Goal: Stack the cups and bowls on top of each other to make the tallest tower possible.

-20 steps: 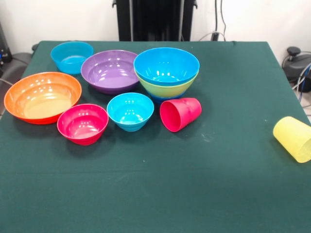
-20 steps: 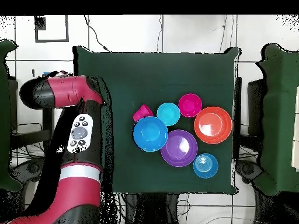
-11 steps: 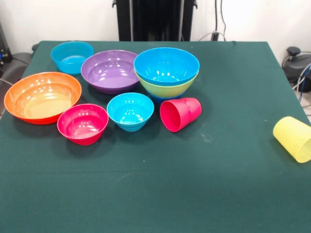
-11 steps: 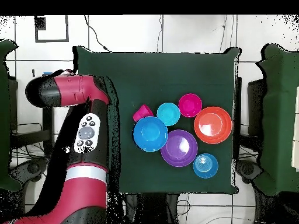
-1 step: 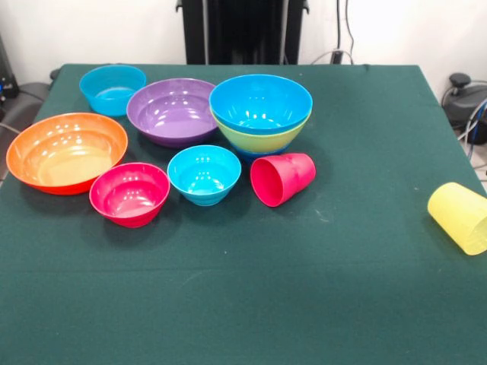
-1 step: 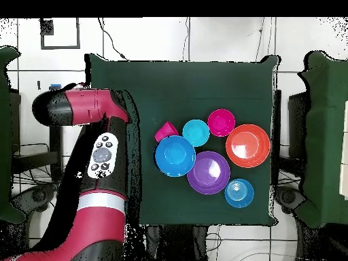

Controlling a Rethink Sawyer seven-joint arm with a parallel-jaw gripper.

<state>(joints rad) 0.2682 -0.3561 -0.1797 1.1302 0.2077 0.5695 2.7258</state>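
A bright blue bowl [image 5: 260, 103] sits nested in a lime green bowl [image 5: 262, 140] at the back middle, forming a low tower [image 6: 175, 155]. Around it stand a purple bowl [image 5: 171, 110], a small blue bowl [image 5: 112, 89], a wide orange bowl [image 5: 67, 150], a pink-red bowl [image 5: 129, 193] and a cyan bowl [image 5: 204, 173]. The red-pink cup [image 5: 283, 179] lies on its side beside the stack. A yellow cup [image 5: 460, 217] lies on its side at the right edge. Only the red arm [image 6: 102, 153] shows, in the overhead view; the gripper itself is not visible.
The green table [image 5: 342, 289] holds all the bowls in its left and back part. In the overhead view the arm hangs over the table's left edge [image 6: 132, 170] and hides the yellow cup. Dark chairs stand outside the table on both sides.
In the overhead view the arm has swung a little toward the table's left edge. None of the bowls or cups has moved.
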